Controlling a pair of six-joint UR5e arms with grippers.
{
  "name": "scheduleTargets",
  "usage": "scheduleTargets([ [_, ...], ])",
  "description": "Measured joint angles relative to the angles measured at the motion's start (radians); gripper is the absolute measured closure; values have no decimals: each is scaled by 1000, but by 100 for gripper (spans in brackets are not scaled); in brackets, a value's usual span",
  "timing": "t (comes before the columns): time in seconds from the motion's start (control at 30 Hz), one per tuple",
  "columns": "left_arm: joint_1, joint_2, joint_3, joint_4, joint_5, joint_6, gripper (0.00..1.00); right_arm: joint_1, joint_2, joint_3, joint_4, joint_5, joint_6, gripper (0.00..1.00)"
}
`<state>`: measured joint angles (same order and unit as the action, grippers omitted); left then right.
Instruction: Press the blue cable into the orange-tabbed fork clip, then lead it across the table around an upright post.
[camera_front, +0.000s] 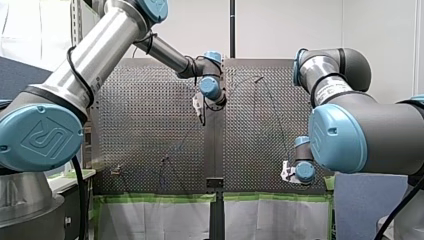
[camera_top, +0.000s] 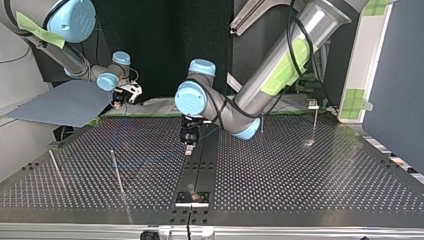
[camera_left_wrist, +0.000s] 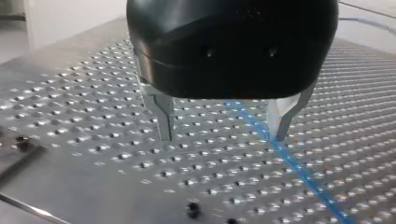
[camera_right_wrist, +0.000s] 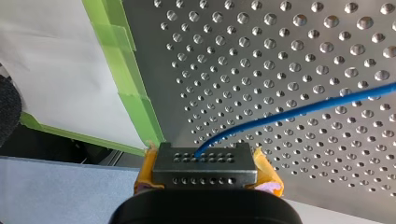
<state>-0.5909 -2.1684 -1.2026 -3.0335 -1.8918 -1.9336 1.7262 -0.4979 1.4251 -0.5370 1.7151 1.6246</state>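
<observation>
My left claw (camera_left_wrist: 224, 128) hangs released over the bench (camera_left_wrist: 93, 98), the blue cable (camera_left_wrist: 301, 170) passing beside one finger; my right claw (camera_right_wrist: 204, 161) clenches a dark block that the same cable runs into.

- The perforated metal tabletop (camera_top: 300, 170) has a plain dark strip (camera_top: 199, 165) down its middle.
- Green tape (camera_right_wrist: 135, 102) lines one edge.
- A thin post (camera_top: 118, 172), a second post (camera_top: 56, 170) and a third post (camera_top: 315, 125) stand on it.
- A small fixture (camera_top: 192, 197) sits on the strip.
- The blue cable (camera_left_wrist: 292, 161) runs over the holes.
</observation>
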Motion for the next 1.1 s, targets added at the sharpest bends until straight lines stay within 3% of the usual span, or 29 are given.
scheduleTargets([
  [0.33,-5,-1,0,-96,6,-3,2,0,0,0,0,0,0,100],
  [0.63,-6,-1,0,-102,33,-17,2,0,0,0,0,0,0,100],
  [1.1,-6,-1,0,-91,39,-18,2,0,0,0,0,0,0,100],
])
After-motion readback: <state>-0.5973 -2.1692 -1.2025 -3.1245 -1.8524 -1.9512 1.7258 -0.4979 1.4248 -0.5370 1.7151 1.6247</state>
